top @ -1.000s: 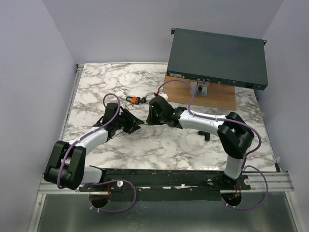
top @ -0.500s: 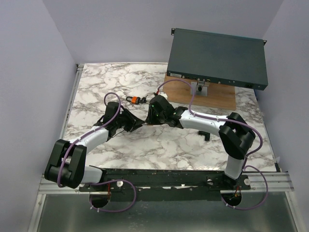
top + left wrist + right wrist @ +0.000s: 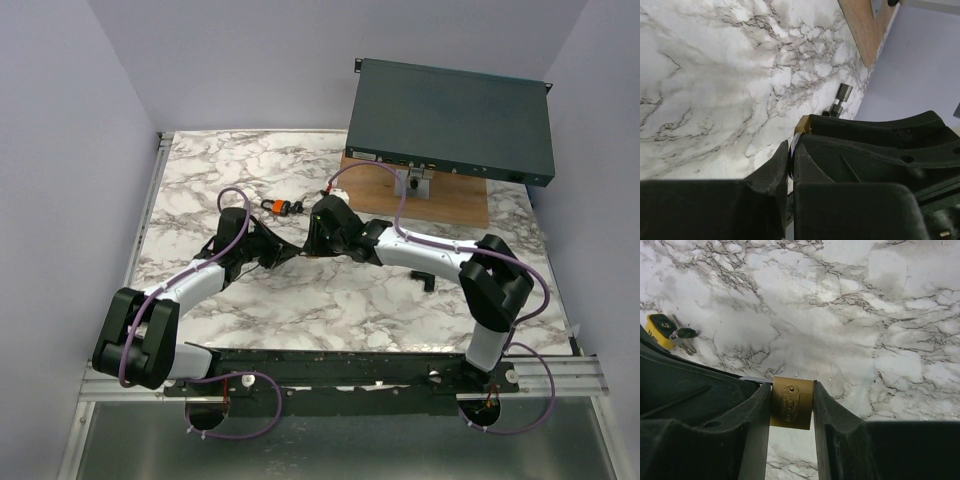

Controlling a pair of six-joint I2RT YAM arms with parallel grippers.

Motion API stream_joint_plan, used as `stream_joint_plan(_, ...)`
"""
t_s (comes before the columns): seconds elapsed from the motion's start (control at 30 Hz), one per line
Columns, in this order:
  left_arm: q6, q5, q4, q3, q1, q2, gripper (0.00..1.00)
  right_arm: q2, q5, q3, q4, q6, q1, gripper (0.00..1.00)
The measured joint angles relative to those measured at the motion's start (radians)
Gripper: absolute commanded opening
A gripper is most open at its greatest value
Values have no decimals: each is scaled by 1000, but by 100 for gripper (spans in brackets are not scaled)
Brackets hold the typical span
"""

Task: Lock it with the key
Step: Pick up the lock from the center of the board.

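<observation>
Far right corner of the counter (image 3: 200, 170): dark rack unit (image 3: 450, 118) on a wood board (image 3: 455, 203), well apart from both grippers. An orange padlock (image 3: 279, 207) with keys on it lies mid-counter toward the far edge, just beyond the fingertips, not touched. A small black cylinder (image 3: 428, 283) sits nearer the right edge, beside the right forearm. A brass padlock is between the two grippers.

The right gripper (image 3: 314, 238) is clamped on the brass padlock (image 3: 791, 402), held above mid-counter, one finger on each side face. The left gripper (image 3: 287, 252) meets it tip to tip from the left, fingers squeezed to a thin slit. Something thin and pale sits in the slit; can't tell what it is. A brass corner shows right at the left fingertips.
</observation>
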State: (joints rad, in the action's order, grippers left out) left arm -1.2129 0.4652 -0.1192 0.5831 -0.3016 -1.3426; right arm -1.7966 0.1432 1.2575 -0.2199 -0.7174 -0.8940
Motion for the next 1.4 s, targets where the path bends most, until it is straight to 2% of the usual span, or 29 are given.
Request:
stream_joint_plan(0.13,42,31,6,18,0,16,0,39,1,-14,-9,9,3,47)
stream_joint_plan(0.3,135,42,63,48,-1,137,0,162,-4,-39,-8,34,5,65)
stream_joint_plan(0.47,219,47,126,78,0,277,0,314,-17,-53,16,62,4,76)
stream_joint_plan(0.63,307,75,229,173,0,387,0,469,-61,-89,42,132,4,85)
stream_joint_plan(0.8,388,158,342,368,0,486,0,669,-174,-115,95,264,4,86)
stream_joint_plan(0.97,419,254,384,531,-2,555,0,787,-344,-103,198,363,4,84)
stream_joint_plan(1.17,383,337,395,616,-31,590,0,711,-552,21,267,405,4,80)
stream_joint_plan(1.4,318,367,386,673,-78,590,0,640,-731,63,328,396,4,70)
